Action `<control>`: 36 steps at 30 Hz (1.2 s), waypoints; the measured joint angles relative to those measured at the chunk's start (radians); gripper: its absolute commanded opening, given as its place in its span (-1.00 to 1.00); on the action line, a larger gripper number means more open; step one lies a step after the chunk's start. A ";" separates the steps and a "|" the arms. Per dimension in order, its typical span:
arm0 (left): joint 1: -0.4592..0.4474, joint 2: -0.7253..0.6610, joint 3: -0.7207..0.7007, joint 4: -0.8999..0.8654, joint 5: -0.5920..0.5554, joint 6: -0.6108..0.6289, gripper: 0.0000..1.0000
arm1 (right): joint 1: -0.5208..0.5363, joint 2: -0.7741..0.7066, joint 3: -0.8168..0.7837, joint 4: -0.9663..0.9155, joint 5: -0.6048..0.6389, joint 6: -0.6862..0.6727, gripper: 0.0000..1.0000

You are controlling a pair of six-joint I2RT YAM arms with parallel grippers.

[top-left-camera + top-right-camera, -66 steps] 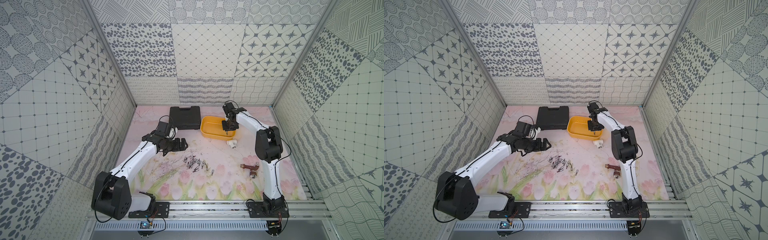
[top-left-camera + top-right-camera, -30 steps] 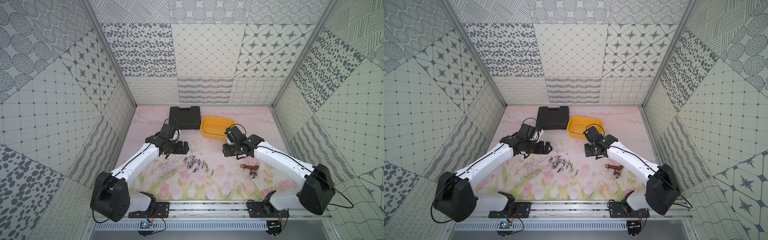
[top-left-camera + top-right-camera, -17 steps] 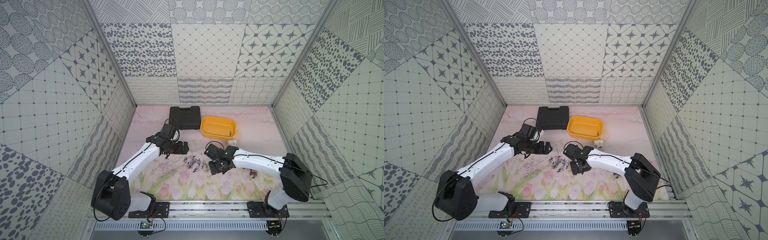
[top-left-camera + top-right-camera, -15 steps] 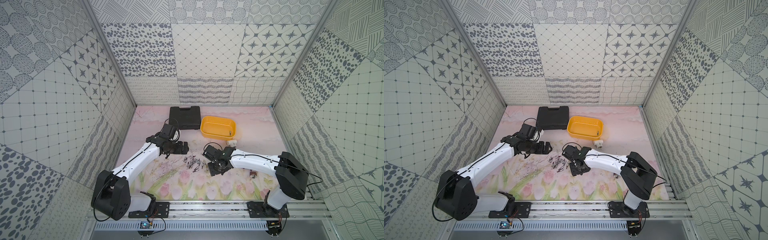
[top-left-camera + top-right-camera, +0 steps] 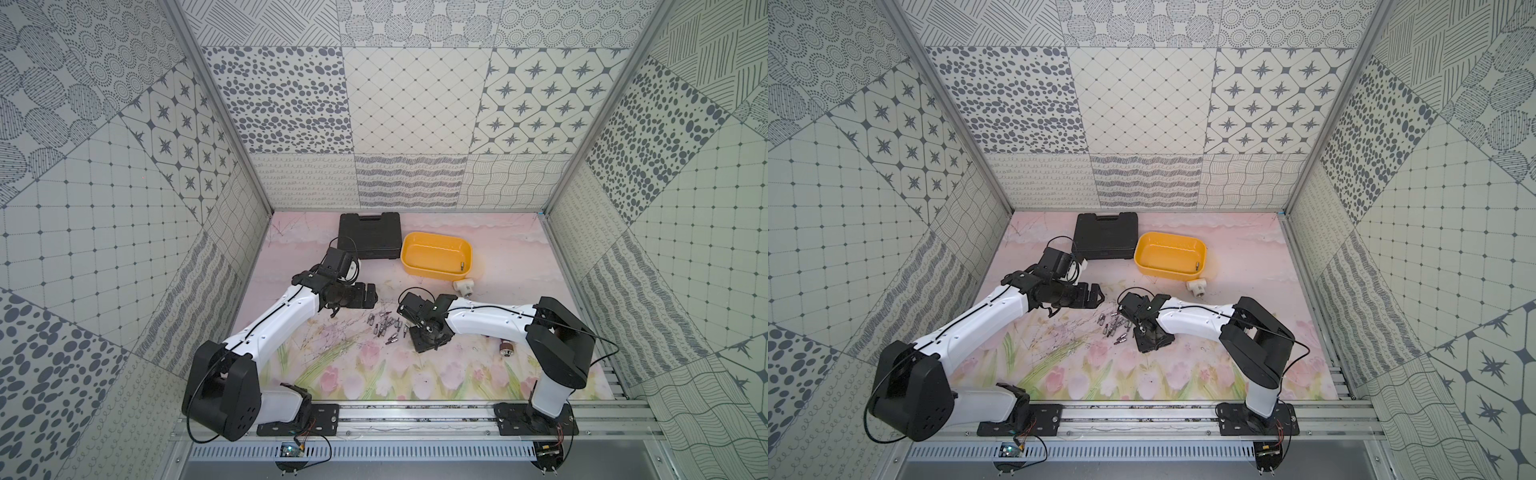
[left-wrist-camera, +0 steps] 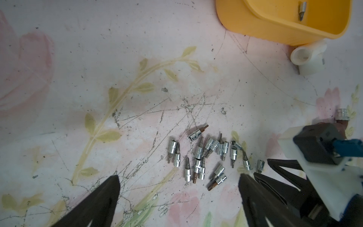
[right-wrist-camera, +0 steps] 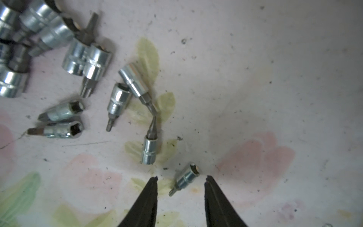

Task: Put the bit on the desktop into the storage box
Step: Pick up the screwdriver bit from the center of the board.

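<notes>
In both top views the storage box (image 5: pixel 432 249), a shallow yellow tub, sits at the back of the worktop (image 5: pixel 511 257) just beside a black case (image 5: pixel 369 235), with a lone bit (image 5: pixel 461 266) inside it. The loose bits (image 5: pixel 384 328) lie mid-worktop between the arms.

In the left wrist view the left claw (image 6: pixel 179 176) is spread wide and grasps nothing.

In the right wrist view a short chrome bit (image 7: pixel 186 176) lies slanted on the worktop. The right claw (image 7: pixel 180 179) is partly parted, one finger on each side of it, with gaps showing, so nothing is gripped.
</notes>
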 measured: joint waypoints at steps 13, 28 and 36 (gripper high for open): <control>0.000 0.000 0.000 0.000 0.000 0.000 0.98 | 0.000 0.035 0.014 0.002 0.003 -0.010 -0.41; 0.000 0.000 0.000 0.000 0.000 0.000 0.99 | 0.000 0.045 0.019 -0.002 0.011 -0.017 -0.63; 0.000 0.000 0.000 0.000 0.000 0.000 0.98 | 0.000 0.045 0.019 -0.002 0.021 -0.016 -0.77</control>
